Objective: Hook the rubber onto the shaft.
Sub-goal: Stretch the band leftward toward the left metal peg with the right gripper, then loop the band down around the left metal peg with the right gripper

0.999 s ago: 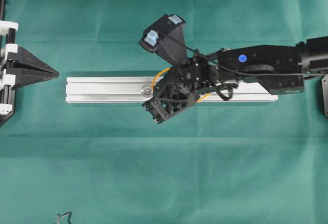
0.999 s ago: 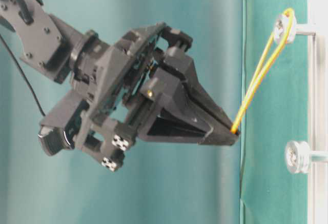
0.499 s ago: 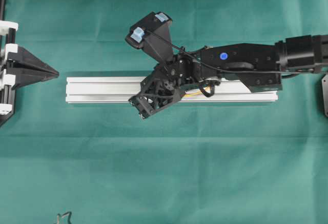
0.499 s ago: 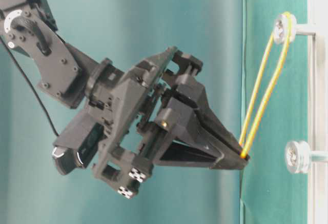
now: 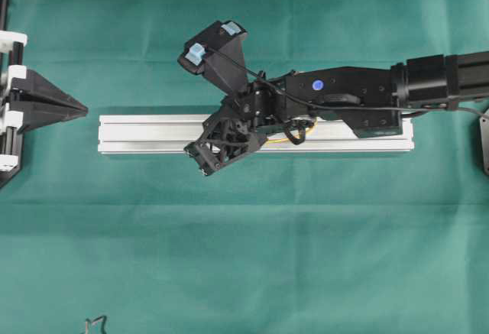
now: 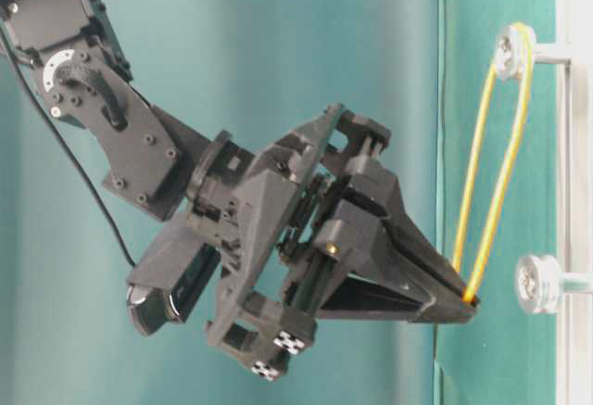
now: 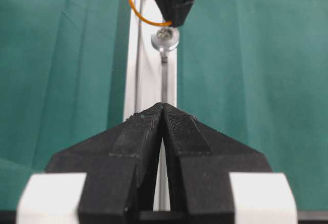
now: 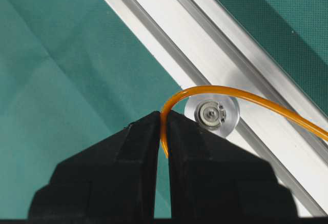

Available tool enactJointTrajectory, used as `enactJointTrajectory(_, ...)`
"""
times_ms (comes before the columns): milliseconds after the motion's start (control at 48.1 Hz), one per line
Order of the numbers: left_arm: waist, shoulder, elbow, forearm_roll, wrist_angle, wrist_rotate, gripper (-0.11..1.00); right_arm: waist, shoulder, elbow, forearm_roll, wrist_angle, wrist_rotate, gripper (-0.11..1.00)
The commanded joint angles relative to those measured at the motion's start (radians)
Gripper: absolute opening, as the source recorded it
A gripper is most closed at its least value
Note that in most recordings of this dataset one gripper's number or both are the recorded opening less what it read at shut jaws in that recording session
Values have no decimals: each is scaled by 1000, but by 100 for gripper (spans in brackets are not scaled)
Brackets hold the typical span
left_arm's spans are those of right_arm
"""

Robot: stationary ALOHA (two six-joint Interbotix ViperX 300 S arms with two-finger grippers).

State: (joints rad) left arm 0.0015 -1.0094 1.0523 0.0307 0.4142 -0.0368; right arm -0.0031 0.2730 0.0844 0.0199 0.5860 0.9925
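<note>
The orange rubber is looped round the upper shaft and stretched down to my right gripper, which is shut on its free end. The tips sit level with the lower shaft, just off its head. In the right wrist view the rubber arcs over the top of that shaft's round head from my shut right gripper. My left gripper is shut and empty, well back from the shaft. It rests at the left edge in the overhead view.
The aluminium rail lies across the green cloth, and the right arm reaches over its right half. A black frame stands at the left edge. A small dark object lies at the bottom left.
My right gripper has travelled left along the rail, drawing the rubber longer until its tips are level with the second shaft. The left gripper has not moved.
</note>
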Motion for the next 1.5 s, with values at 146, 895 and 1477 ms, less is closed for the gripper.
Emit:
enactJointTrajectory(146,2,8,-17,3,-5,-2,0,-6,2,-48,0,-9,-3,8)
enactJointTrajectory(895,2,8,-17,2,-5,-2,0,-11,41,-54,26,-28,-5,8)
enactJointTrajectory(1477,2,9,-15,3,-5,-2,0,-11,74,-57,34,-83,-5,8)
